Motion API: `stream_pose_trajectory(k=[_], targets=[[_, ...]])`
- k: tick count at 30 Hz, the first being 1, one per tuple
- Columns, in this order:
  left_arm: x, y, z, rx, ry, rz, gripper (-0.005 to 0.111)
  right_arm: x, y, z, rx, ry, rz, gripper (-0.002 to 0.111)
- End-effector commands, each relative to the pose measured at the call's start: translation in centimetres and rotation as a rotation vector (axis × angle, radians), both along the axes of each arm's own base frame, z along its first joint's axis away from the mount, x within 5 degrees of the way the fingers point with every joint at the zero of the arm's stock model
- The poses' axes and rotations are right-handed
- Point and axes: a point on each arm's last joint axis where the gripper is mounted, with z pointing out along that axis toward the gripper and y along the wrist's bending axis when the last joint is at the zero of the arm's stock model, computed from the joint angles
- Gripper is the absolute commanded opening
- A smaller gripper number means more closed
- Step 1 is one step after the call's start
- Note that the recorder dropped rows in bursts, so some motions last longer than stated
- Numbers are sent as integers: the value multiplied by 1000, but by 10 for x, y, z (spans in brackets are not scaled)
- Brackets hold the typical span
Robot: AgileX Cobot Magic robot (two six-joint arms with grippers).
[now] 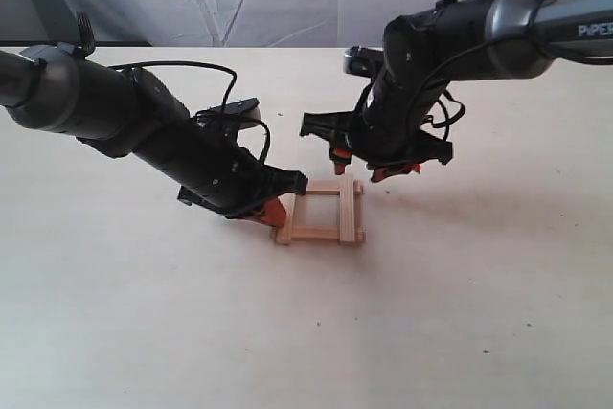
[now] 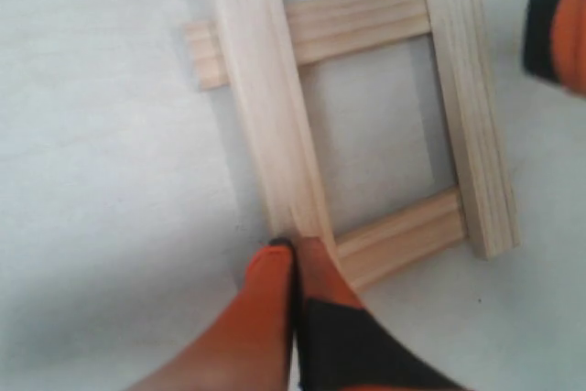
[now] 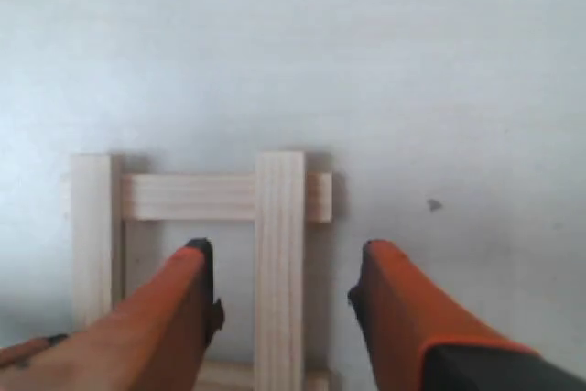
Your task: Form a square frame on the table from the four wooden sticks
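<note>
While the square frame [image 1: 316,234] is being borne flat by the table [image 1: 460,313], its four wooden sticks [image 2: 265,98] are being shown as two lower slats crossed by two upper ones, with the corners overlapping. The left gripper [image 2: 293,254] is being held pressed together, tips touching one upper slat's end at a frame corner. The right gripper [image 3: 284,258] is being held spread, poised astride the frame's opposite upper slat, with a gap being shown on either side.

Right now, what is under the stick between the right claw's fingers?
That stick rests on one cross stick at one end and a second cross stick at the other. The overlapped corners and anything beneath its middle are covered by it.
</note>
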Motion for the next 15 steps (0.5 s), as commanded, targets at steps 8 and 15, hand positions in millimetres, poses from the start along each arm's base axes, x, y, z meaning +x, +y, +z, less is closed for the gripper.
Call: stream_pose_trajectory(k=[8, 15], targets=[[0, -1, 4, -17, -1, 13, 35, 2, -16, 27, -9, -62, -4, 49], [5, 9, 39, -22, -105, 8, 45, 2, -22, 30, -43, -53, 6, 49]])
